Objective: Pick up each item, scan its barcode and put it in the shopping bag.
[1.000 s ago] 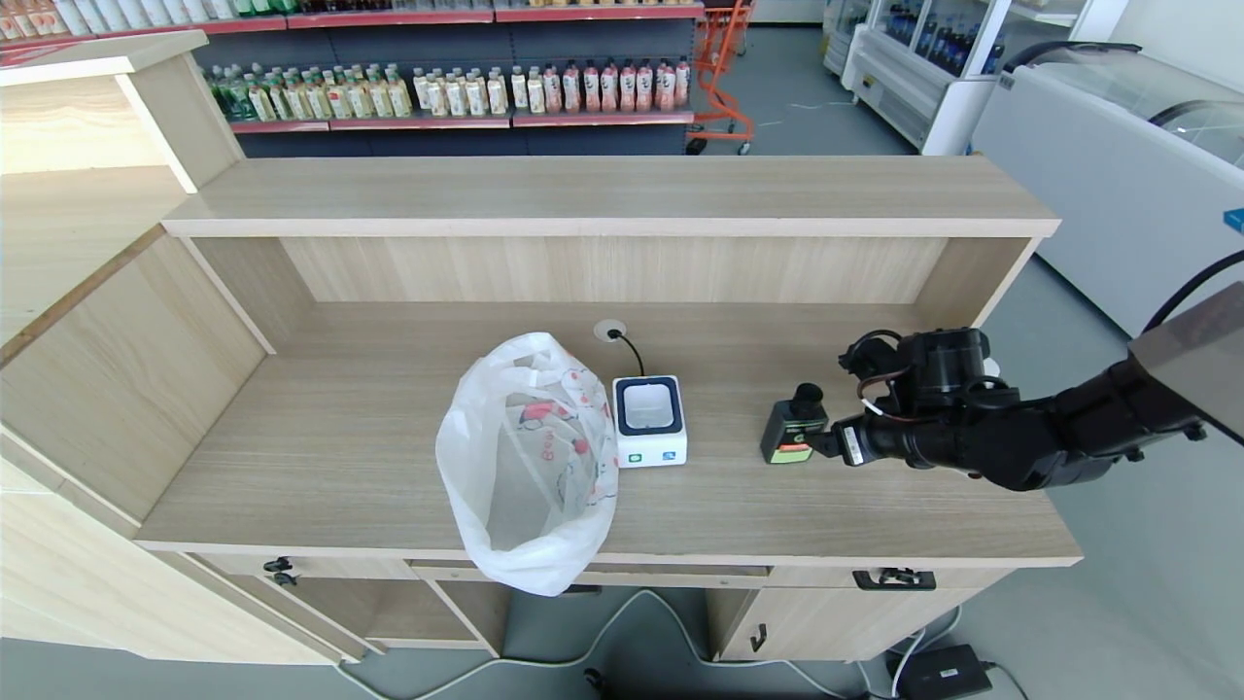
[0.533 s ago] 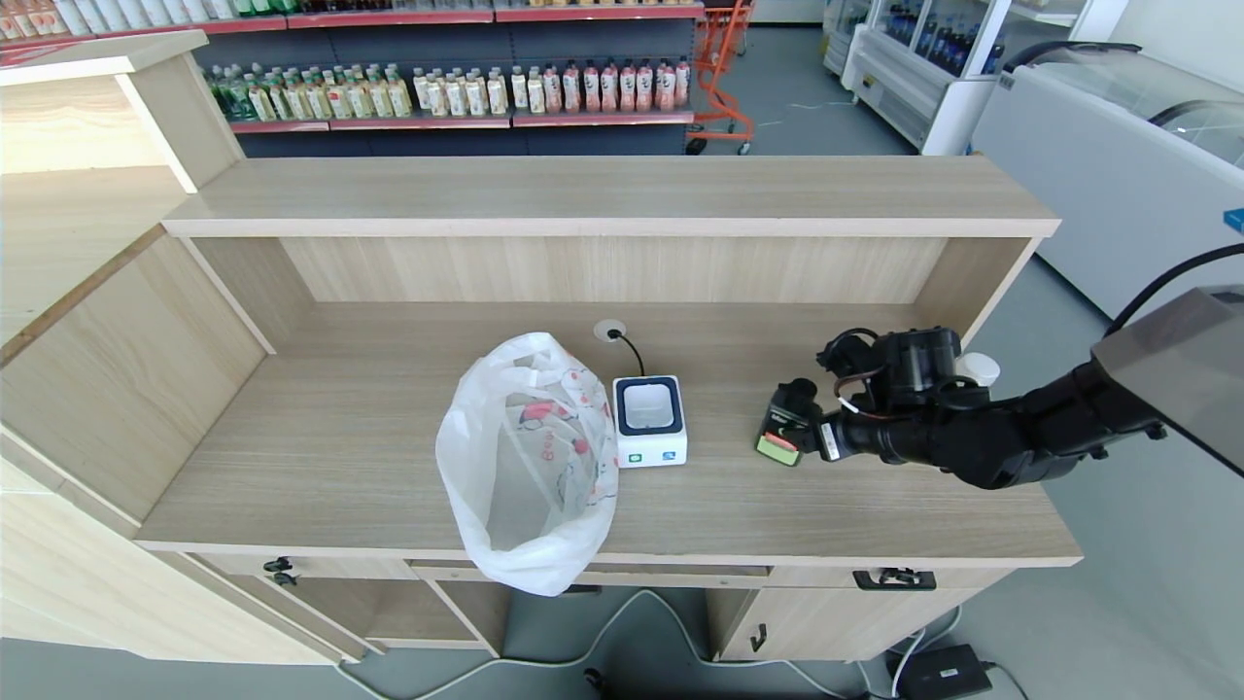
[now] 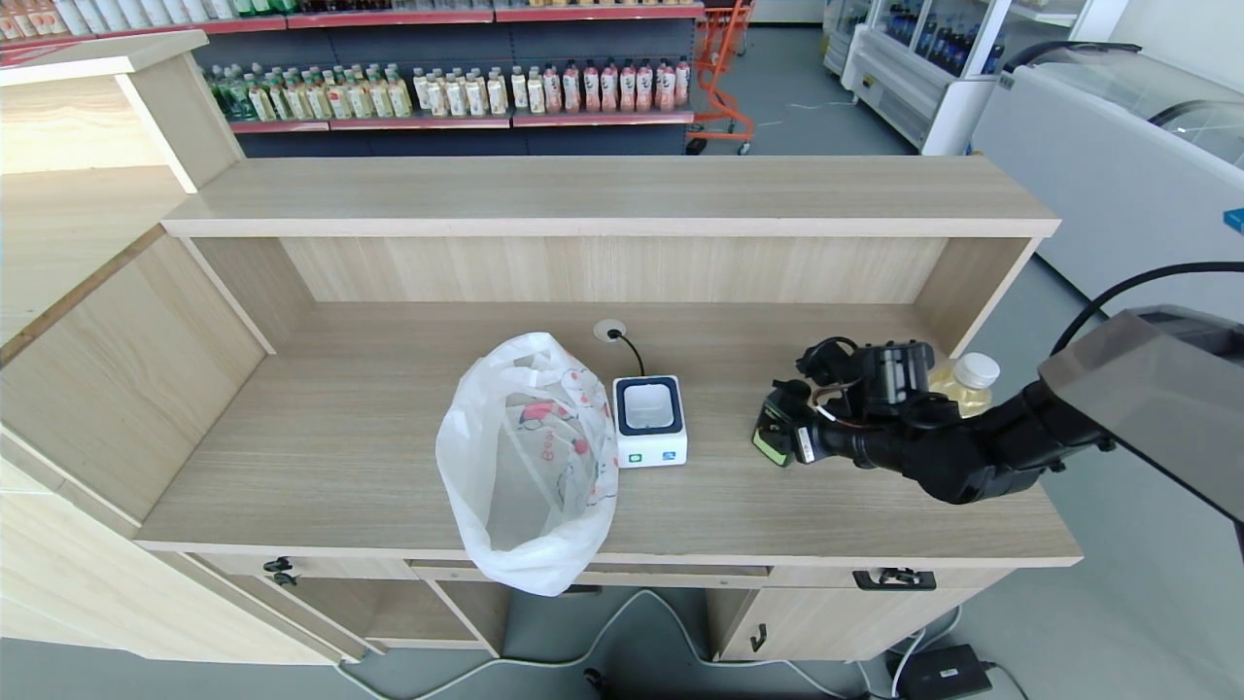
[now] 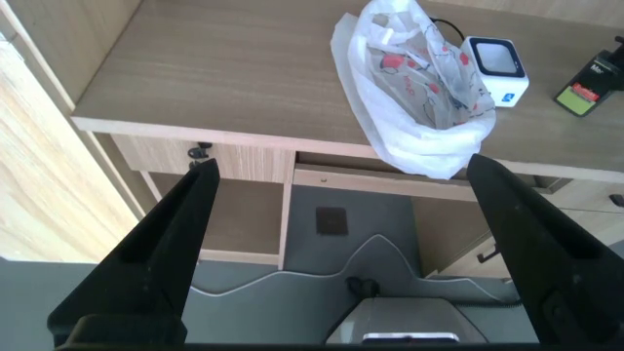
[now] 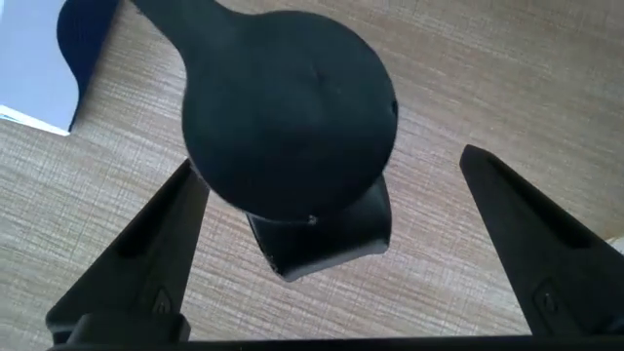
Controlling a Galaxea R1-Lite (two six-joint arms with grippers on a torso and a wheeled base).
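Nearest, spread wide and empty: left gripper [image 4: 341, 166]. By counter [image 3: 321, 467] front, bag [image 3: 525, 457]; beside it, scanner [image 3: 649, 420]. Under open right gripper [image 3: 792, 430]: black bottle [image 3: 773, 443], more tilted than before. Behind arm, newly uncovered: yellow bottle [image 3: 962, 387].

No legible text or labels

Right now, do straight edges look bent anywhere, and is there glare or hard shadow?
Head view: the counter edges bow as through a wide lens; light is even, shadows soft. Left wrist view: its edge looks nearly straight, no glare.
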